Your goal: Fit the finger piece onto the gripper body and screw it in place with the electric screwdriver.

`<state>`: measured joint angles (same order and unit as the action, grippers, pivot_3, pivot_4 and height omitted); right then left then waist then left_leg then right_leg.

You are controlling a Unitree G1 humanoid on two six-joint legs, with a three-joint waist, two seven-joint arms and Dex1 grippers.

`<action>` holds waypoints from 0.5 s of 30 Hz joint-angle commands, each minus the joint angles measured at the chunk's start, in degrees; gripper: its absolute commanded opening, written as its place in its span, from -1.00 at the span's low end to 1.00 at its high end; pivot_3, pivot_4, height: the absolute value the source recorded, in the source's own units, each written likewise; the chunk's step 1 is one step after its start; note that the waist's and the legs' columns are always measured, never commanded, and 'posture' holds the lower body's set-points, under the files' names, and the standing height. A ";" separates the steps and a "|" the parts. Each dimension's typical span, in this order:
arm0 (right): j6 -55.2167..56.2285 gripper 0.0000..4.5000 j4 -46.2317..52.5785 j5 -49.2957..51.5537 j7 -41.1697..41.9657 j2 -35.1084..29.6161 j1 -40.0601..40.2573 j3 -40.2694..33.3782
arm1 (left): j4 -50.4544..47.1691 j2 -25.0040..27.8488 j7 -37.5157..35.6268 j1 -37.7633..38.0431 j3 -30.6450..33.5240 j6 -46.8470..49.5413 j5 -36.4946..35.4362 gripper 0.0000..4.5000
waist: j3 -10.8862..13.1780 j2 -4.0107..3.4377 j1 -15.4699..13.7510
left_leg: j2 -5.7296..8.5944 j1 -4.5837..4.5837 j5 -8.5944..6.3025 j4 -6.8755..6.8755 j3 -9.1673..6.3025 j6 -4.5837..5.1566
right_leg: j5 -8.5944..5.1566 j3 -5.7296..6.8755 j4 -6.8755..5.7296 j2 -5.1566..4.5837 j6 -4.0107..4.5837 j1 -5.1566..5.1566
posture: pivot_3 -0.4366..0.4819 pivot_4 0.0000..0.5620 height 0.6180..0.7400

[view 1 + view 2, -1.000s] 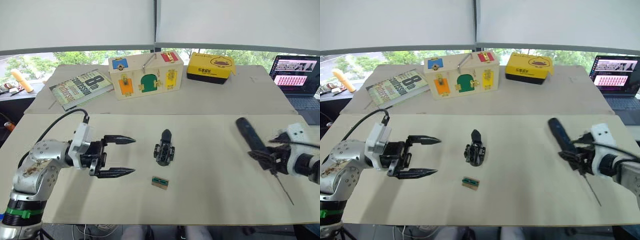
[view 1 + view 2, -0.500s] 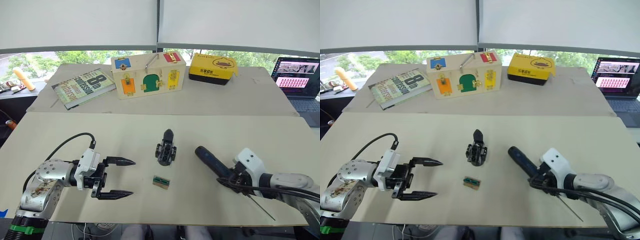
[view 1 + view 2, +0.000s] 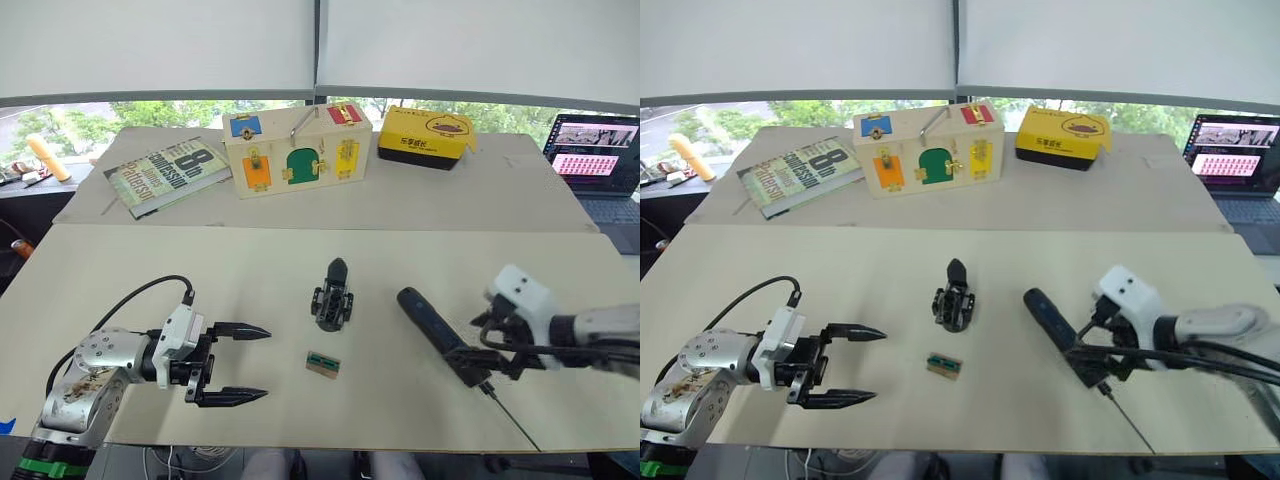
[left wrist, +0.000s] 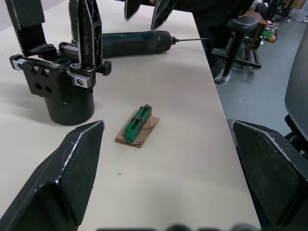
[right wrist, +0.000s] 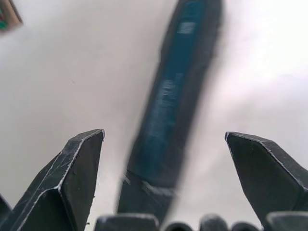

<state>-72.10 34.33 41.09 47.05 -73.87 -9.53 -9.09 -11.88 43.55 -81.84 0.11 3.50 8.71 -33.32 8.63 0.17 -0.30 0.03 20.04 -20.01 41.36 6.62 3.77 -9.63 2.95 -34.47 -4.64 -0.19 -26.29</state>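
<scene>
Lining my spread right gripper [image 5: 163, 183] over the released screwdriver [image 3: 1055, 322], frame's lower right; I'd centre on its barrel before closing.

A large black "8" and the word "Confession" can be read on the cover of the book [image 3: 163, 175] lying at the far left of the counter [image 3: 250, 265], while the print on the yellow box [image 3: 425, 135] is too small to read.
</scene>
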 commanded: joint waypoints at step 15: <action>-20.40 0.99 -7.07 1.31 -1.92 1.42 -28.76 30.30 | -2.07 -0.69 -0.67 0.19 -2.94 -3.06 2.10 1.00 | 0.00 0.00 0.40 | 0.03 0.23 -0.02 0.01 -0.09 0.01 | 0.05 0.57 0.14 -0.58 -0.05 -0.04 | -0.05 -0.47 1.00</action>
<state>-91.81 27.56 42.99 46.27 -72.44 -37.26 20.27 -11.94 42.44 -82.00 0.11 0.61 6.87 -31.32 8.62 0.17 0.10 0.07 20.28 -20.03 41.36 6.52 3.78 -9.58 3.55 -34.33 -5.25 -0.24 -26.33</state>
